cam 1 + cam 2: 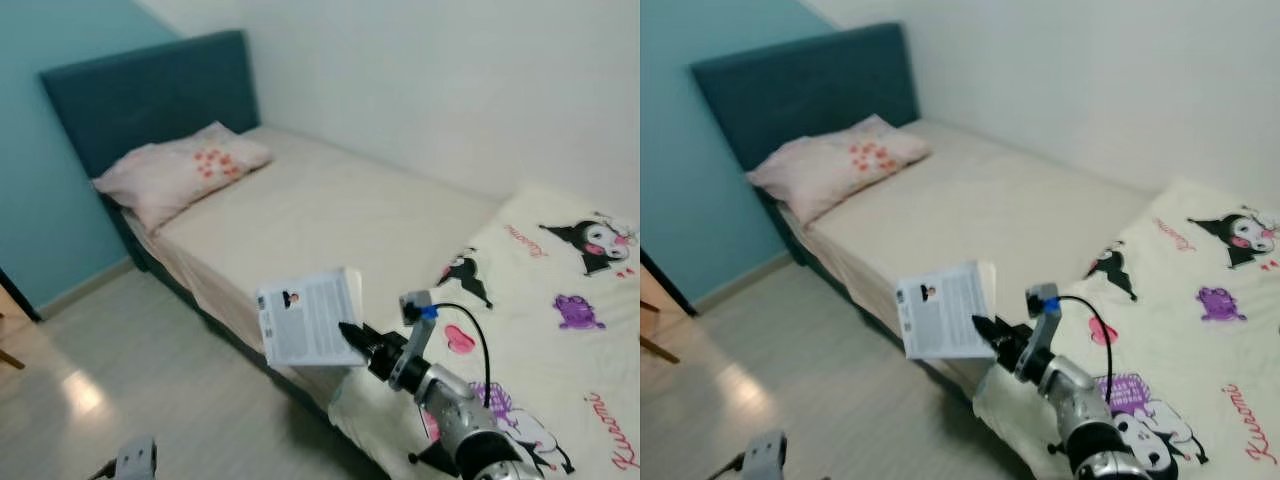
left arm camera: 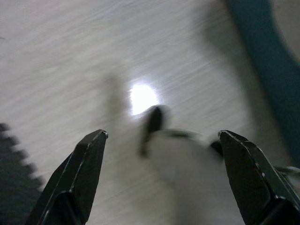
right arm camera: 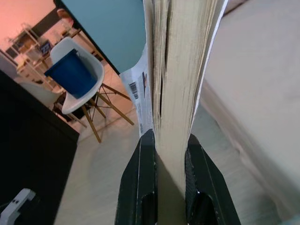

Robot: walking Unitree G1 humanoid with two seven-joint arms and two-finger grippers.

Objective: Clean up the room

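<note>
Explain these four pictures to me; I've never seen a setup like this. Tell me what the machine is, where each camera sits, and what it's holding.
This is a two-armed robot tidying a bedroom. The two wide pictures come from a pair of cameras on its head, looking down at a bed with a pillow and a cartoon-print blanket. The silver arm there is its right arm. Its right end effector, two black fingers, is shut on a book, held out above the edge of the bed. The right wrist camera looks along those fingers and shows the book's pages squeezed between them, with a white chair beyond. The left wrist camera shows the left end effector open, hanging over the pale floor.
</note>
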